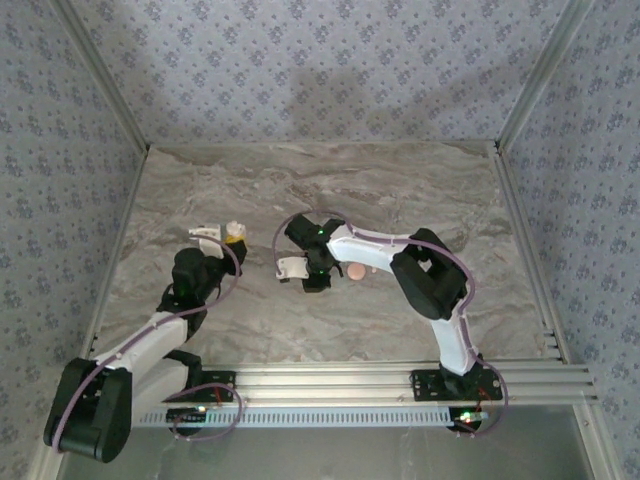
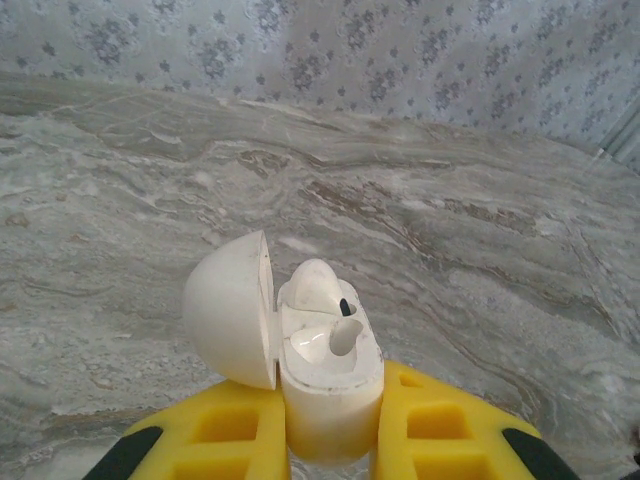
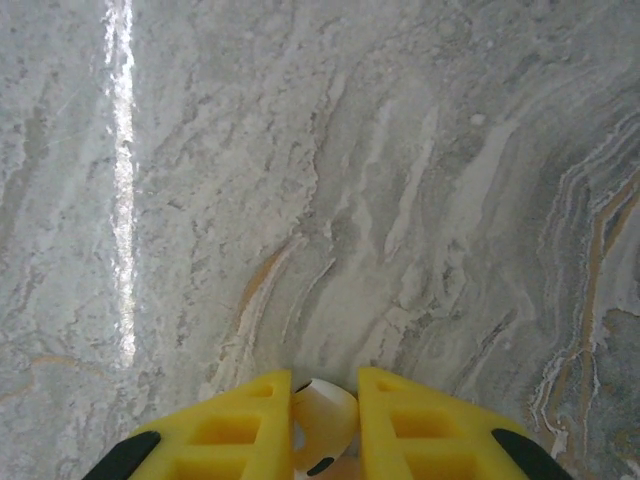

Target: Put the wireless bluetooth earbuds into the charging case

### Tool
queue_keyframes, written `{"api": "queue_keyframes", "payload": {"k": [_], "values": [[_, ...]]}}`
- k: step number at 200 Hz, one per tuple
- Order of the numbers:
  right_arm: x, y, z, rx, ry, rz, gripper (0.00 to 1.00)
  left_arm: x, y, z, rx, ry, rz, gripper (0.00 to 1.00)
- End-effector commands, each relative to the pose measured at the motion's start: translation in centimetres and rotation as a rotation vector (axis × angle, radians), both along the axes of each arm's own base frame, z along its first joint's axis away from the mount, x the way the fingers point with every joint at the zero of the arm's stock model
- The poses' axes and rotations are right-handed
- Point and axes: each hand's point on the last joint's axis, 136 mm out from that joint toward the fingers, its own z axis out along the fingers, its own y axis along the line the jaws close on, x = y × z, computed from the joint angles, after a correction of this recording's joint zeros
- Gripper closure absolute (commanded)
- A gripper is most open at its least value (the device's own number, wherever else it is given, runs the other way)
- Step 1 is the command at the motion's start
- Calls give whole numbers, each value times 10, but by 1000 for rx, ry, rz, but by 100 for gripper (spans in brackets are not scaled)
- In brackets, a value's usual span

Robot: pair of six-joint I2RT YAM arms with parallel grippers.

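Yellow left fingers [image 2: 225, 435] are clamping the charging case [image 2: 330, 395], long axis along them, mouth pointing away, lid [image 2: 235, 320] hanging open leftward, one earbud [image 2: 322, 295] resting inside. I'm seeing open tabletop [image 2: 450, 200] running to the wall [image 2: 400, 60]. Right arm [image 1: 430, 280] is sitting elbow-bent, pointing left toward centre, right fingers [image 3: 240, 430] pinching a second earbud [image 3: 325, 410] over bare tabletop.

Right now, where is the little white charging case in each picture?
Top external: the charging case sits left of centre, at the left claw's tip.
Left wrist: the charging case is bottom centre, lid open, gripped in that claw.
Right wrist: this camera faces marble and an earbud pinched in the right claw.
Shared landmark: the veined grey marble table.
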Motion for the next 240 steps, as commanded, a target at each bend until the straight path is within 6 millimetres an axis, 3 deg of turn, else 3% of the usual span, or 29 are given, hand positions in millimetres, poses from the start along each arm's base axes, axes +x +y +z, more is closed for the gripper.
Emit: {"api": "queue_keyframes", "payload": {"k": [1,26,59,62,77,103,148,179,240], "values": [[2,8,28,98,-33,-51,81,-1,-15,11,-9,-40,-93,93],[12,13,64,240,-82,-130,80,-3,-32,14,-22,-44,-182,93],[15,1,120,433,-148,-254,80,-6,-59,24,-19,-89,-290,93],[11,-4,117,434,-143,-266,81,-7,-62,25,-19,-94,-301,93],[10,-15,136,522,-175,-327,80,-10,-81,32,-12,-123,-378,93],[8,-29,186,738,-253,-406,81,-18,-120,40,-13,-166,-539,93],[-4,-57,244,978,-345,-434,81,-32,-175,58,-64,-240,-763,93],[-12,-67,261,1047,-360,-419,81,-42,-199,70,-85,-276,-863,93],[-10,-70,260,1030,-371,-386,81,-65,-224,78,-95,-299,-1001,93]]}}
